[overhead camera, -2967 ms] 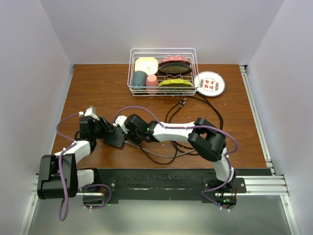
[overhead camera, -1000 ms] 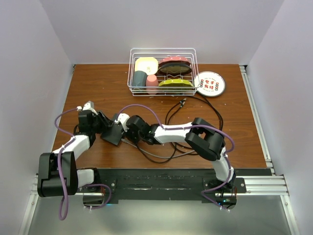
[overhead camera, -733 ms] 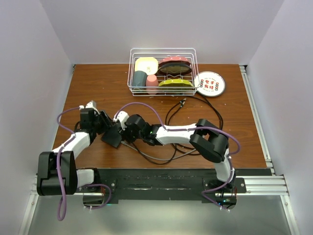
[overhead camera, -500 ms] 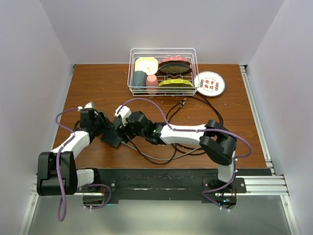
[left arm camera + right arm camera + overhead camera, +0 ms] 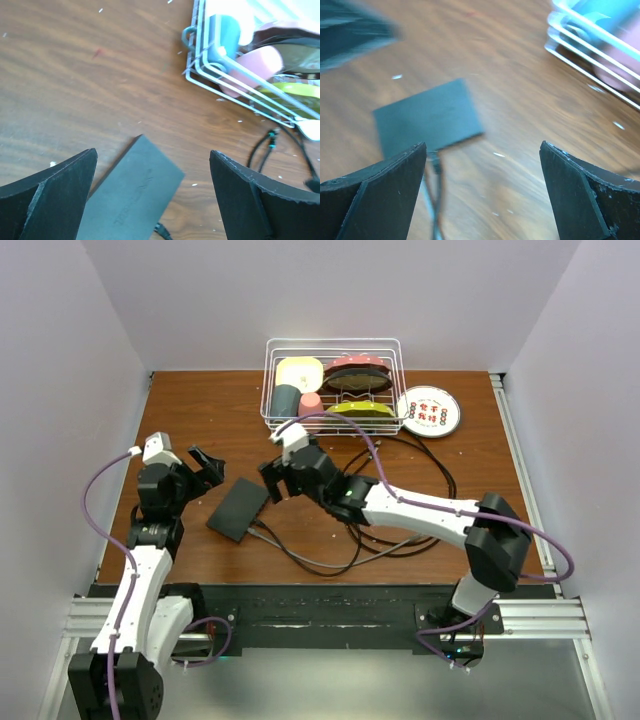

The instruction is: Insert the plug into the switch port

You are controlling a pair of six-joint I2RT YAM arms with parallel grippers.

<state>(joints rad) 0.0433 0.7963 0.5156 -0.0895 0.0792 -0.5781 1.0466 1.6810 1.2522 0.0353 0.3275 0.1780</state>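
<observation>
Both arms have drawn back from the switch [image 5: 238, 510], and the left fingers [image 5: 60, 195] and right fingers [image 5: 380, 190] now stand spread wide, holding nothing. Flat, matte black and rectangular, the switch lies untouched on the wood-grain worktop [image 5: 190, 410], a black cable [image 5: 300, 558] leaving its near edge. Bare worktop separates it from the white wire basket [image 5: 330, 340].

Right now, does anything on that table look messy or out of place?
Black cables sprawl in tangled loops across the table. The switch lies flat but skewed to its edges. Nothing looks spilled or broken.
</observation>
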